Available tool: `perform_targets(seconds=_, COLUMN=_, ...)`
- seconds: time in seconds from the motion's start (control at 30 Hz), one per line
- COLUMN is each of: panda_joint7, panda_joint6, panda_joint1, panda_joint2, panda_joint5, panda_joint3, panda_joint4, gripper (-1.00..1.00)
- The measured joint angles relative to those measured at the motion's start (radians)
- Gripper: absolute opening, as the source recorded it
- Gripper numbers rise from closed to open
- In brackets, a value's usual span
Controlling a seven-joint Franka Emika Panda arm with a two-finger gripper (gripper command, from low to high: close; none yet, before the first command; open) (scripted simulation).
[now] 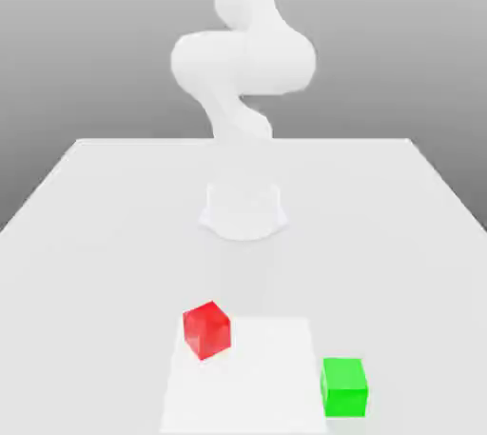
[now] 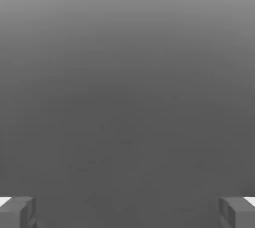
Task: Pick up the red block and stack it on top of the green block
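A red block (image 1: 207,328) sits on the white table, turned at an angle, near the front in the exterior view. To the exterior view's right and slightly nearer lies the green block (image 1: 343,386), apart from the red one. In the hand view my gripper (image 2: 127,212) is open, its two grey fingertips (image 2: 17,212) standing far apart with nothing between them and only a plain grey background beyond. The white arm rises from its base (image 1: 243,209) behind the blocks and bends upward out of frame.
The white table (image 1: 95,233) stretches wide around the arm's base. A slightly brighter square patch (image 1: 257,376) marks the surface under the red block and beside the green one.
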Motion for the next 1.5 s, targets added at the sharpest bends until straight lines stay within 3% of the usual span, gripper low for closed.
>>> perform_targets(seconds=0.33, panda_joint7=-0.359, panda_joint6=0.23, panda_joint1=0.095, panda_joint2=0.343, panda_joint5=0.014, panda_joint3=-0.168, panda_joint4=-0.26, gripper=0.0)
perform_targets(seconds=0.6, panda_joint7=-0.64, panda_joint6=0.452, panda_joint1=0.111, panda_joint2=0.669, panda_joint5=-0.027, panda_joint3=-0.241, panda_joint4=-0.477, gripper=0.0)
perform_targets(seconds=0.77, panda_joint7=-0.742, panda_joint6=0.563, panda_joint1=0.107, panda_joint2=0.809, panda_joint5=0.081, panda_joint3=-0.212, panda_joint4=-0.472, gripper=0.0)
perform_targets(seconds=0.9, panda_joint7=-0.825, panda_joint6=0.65, panda_joint1=0.033, panda_joint2=0.915, panda_joint5=0.194, panda_joint3=-0.111, panda_joint4=-0.458, gripper=0.0)
perform_targets(seconds=0.93, panda_joint7=-0.837, panda_joint6=0.671, panda_joint1=0.01, panda_joint2=0.94, panda_joint5=0.212, panda_joint3=-0.083, panda_joint4=-0.455, gripper=-1.0)
perform_targets(seconds=1.17, panda_joint7=-0.842, panda_joint6=0.673, panda_joint1=0.008, panda_joint2=0.945, panda_joint5=0.219, panda_joint3=-0.078, panda_joint4=-0.454, gripper=-1.0)
perform_targets(seconds=1.33, panda_joint7=-0.751, panda_joint6=0.58, panda_joint1=0.053, panda_joint2=0.83, panda_joint5=0.091, panda_joint3=-0.157, panda_joint4=-0.47, gripper=-1.0)
perform_targets(seconds=1.5, panda_joint7=-0.671, panda_joint6=0.476, panda_joint1=0.034, panda_joint2=0.705, panda_joint5=-0.017, panda_joint3=-0.169, panda_joint4=-0.492, gripper=-1.0)
